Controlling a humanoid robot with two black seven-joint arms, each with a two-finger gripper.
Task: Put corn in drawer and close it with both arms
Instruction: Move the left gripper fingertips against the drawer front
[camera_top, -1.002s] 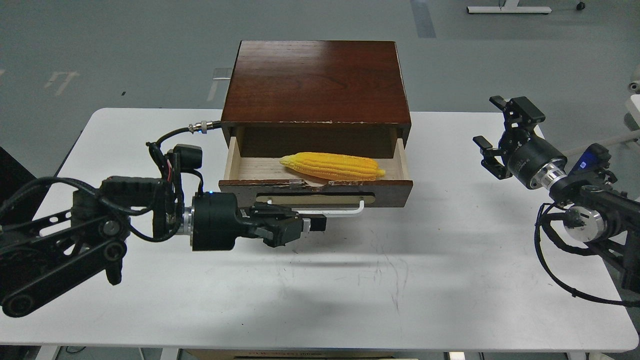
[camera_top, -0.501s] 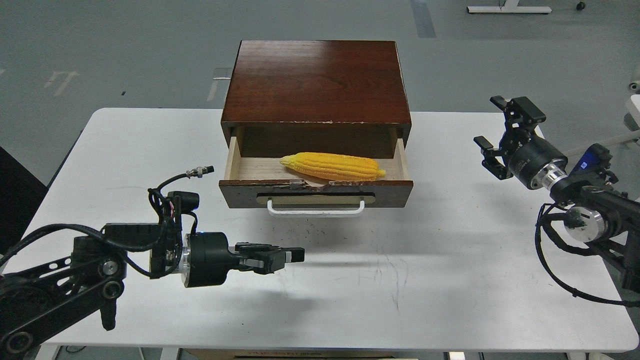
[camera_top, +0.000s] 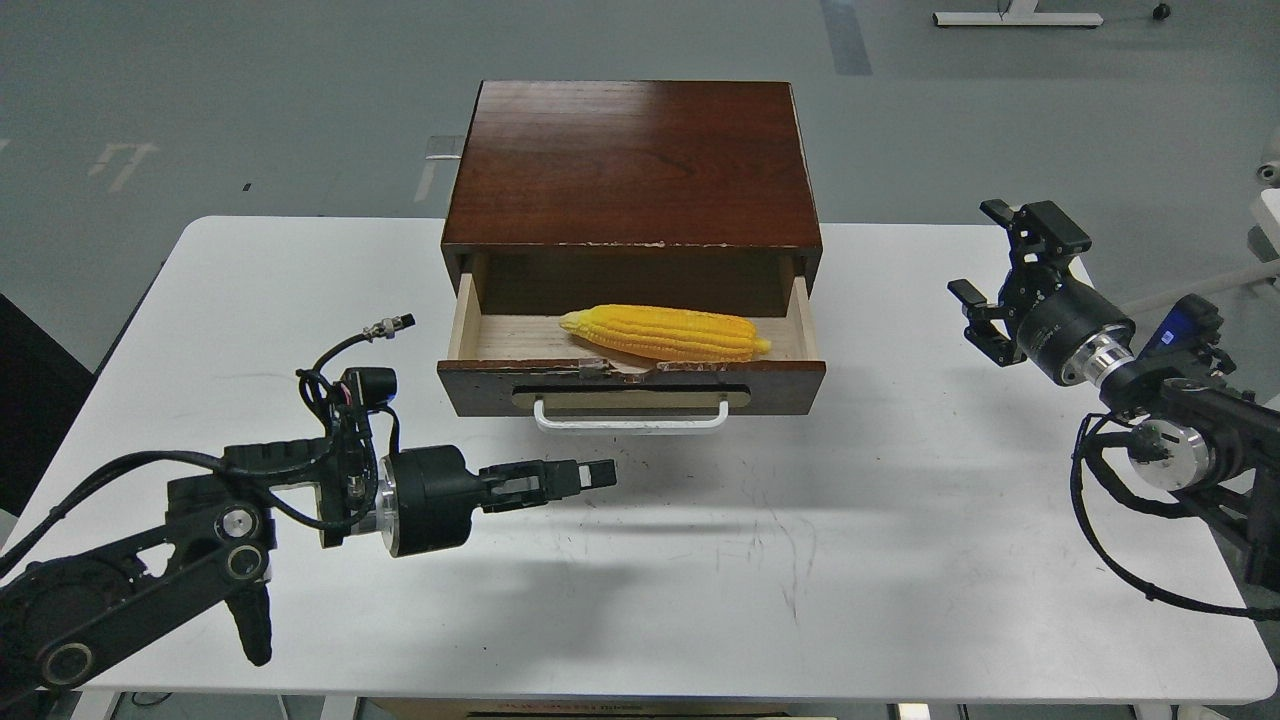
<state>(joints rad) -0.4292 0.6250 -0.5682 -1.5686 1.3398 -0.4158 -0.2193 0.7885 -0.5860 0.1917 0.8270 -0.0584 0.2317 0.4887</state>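
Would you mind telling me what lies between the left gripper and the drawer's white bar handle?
Nothing: in the head view, only bare white table separates the left gripper from the dark brown wooden drawer's white bar handle.

a white worktop (camera_top: 900, 560) fills the lower two thirds of the frame, its surface scuffed with faint grey marks near the middle. behind it, a smooth grey floor (camera_top: 250, 90) runs to the top edge, with pale tape marks at upper left. a white furniture base (camera_top: 1015, 18) sits at upper right.
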